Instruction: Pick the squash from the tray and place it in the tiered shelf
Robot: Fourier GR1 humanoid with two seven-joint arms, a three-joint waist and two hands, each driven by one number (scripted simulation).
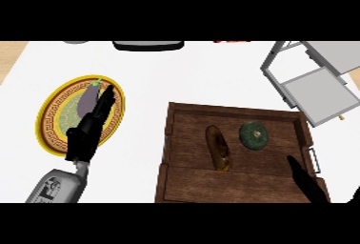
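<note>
A dark green round squash [254,135] lies in the brown wooden tray [190,186], toward its far right. Beside it, in the middle of the tray, lies a long brown loaf [218,147]. The grey tiered shelf [314,81] stands at the upper right, just beyond the tray. My right hand [307,182] comes in at the lower right over the tray's right edge, fingers straight and open, pointing toward the squash but short of it. My left hand [91,126] rests open over a yellow patterned plate [53,114], partly covering a purple eggplant [87,99].
A dark appliance [148,45] sits at the counter's far edge. A small red object [232,41] shows at the top. White counter [190,76] lies between the plate, the tray and the shelf.
</note>
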